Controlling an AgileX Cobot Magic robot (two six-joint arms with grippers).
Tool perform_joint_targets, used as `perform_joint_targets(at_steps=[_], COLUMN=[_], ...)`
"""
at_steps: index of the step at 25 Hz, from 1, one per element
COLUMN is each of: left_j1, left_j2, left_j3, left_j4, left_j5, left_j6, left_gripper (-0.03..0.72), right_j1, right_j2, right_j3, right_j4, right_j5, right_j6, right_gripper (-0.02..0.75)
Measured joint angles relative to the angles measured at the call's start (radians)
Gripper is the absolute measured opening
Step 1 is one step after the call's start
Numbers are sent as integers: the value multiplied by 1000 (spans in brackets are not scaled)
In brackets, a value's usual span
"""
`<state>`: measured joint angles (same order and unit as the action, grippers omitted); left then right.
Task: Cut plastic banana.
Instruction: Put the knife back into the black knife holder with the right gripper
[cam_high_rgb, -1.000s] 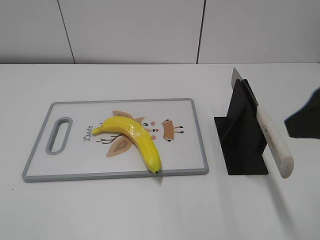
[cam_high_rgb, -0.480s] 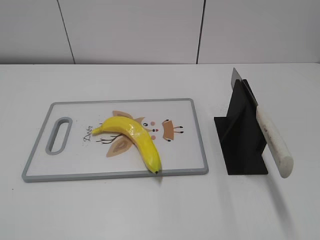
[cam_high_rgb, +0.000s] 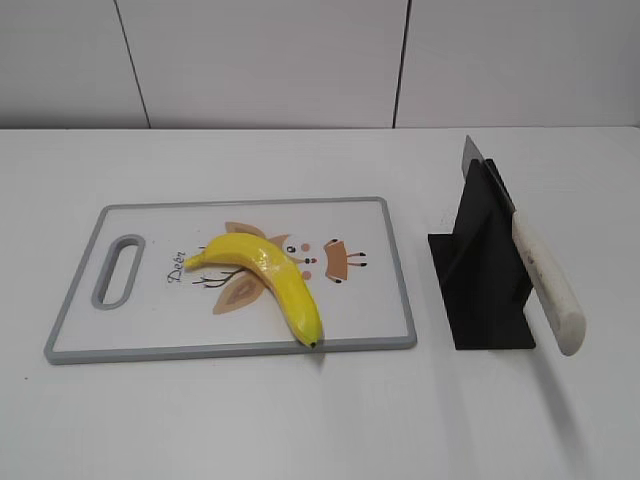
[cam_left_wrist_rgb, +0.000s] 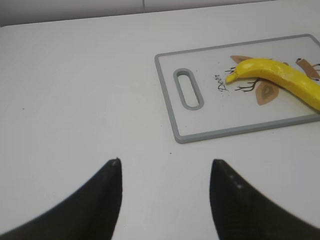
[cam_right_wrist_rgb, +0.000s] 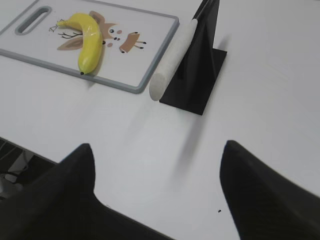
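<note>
Glossy curved plastic banana (cam_high_rgb: 268, 281) lies on a grey-rimmed cutting board (cam_high_rgb: 395, 260) on the matte white surface (cam_high_rgb: 300, 420); both claws, left claw (cam_left_wrist_rgb: 165, 165) and right claw (cam_right_wrist_rgb: 157, 150), released

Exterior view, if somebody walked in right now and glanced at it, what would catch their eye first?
Most likely the plastic banana, bright yellow and whole, lying aslant on the grey-rimmed cutting board left of centre, its dark tip at the near edge. Next, the knife with its white handle, propped in the black stand to the board's right. No gripper shows in that view.
</note>
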<state>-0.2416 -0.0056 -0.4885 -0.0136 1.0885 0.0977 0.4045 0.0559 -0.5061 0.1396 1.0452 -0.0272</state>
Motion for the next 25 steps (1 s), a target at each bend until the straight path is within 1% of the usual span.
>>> perform_joint_targets(at_steps=[5, 8, 14, 16, 18, 25], left_j1=[0, 0, 0, 0, 0, 0], left_j2=[0, 0, 0, 0, 0, 0], left_j3=[0, 0, 0, 0, 0, 0], left_j4=[0, 0, 0, 0, 0, 0], left_j5=[0, -1, -1, -1, -1, -1], left_j6=[0, 0, 0, 0, 0, 0], left_gripper=[523, 519, 512, 512, 508, 500], right_j1=[0, -29, -197, -245, -276, -284], right_j2=[-44, -61, -61, -61, -61, -61], right_j3=[0, 0, 0, 0, 0, 0], right_j4=[19, 27, 40, 40, 41, 46], right_j5=[-8, -10, -10, -10, -10, -10], right_j6=[0, 0, 0, 0, 0, 0], right_gripper=[596, 596, 593, 593, 592, 592])
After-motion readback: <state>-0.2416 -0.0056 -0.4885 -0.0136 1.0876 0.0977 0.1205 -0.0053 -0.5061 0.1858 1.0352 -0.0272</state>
